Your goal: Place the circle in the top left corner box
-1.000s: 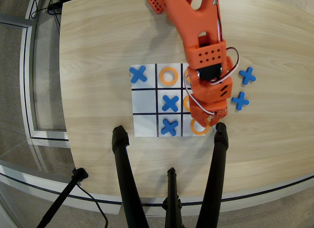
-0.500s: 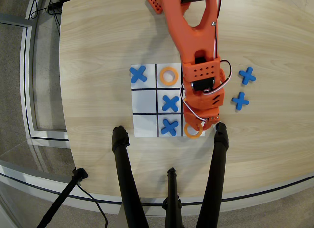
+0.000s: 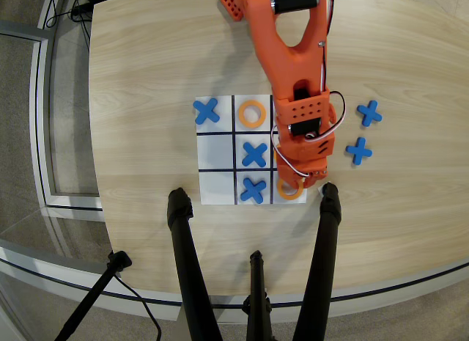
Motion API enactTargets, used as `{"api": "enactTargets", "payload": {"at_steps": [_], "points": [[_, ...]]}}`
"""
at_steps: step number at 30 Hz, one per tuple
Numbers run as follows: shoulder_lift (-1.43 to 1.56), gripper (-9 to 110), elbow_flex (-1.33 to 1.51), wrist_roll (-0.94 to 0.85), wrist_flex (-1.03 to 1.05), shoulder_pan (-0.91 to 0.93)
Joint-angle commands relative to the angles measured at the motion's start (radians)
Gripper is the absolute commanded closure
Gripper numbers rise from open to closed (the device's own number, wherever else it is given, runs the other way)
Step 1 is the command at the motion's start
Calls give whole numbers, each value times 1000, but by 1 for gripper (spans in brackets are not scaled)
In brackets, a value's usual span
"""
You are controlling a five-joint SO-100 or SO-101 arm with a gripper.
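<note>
Light wooden table point(image 3: 161, 77), rounded edge. Paper grid point(image 3: 217, 156) with black lines. Blue crosses in grid: one point(image 3: 207, 111) in upper-left cell as overhead view shows, one point(image 3: 254, 155) in centre, one point(image 3: 253, 189) directly below centre. Orange ring point(image 3: 252, 114) in upper-middle cell. Two spare blue crosses point(image 3: 369, 113) point(image 3: 358, 150) right of grid, on bare wood. Black tripod legs point(image 3: 192, 268) at bottom.

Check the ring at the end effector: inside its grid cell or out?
Mostly inside. The orange ring lies in the lower right corner cell in the overhead view. The end effector covers its upper edge and grips it.
</note>
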Motion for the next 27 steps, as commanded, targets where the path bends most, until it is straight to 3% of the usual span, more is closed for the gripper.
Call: {"api": "enactTargets", "payload": {"at_steps": [1, 20, 27], "points": [[6, 102, -43, 9, -12, -9], [52, 94, -44, -20, -17, 20], [347, 92, 66, -78, 29, 52]]}}
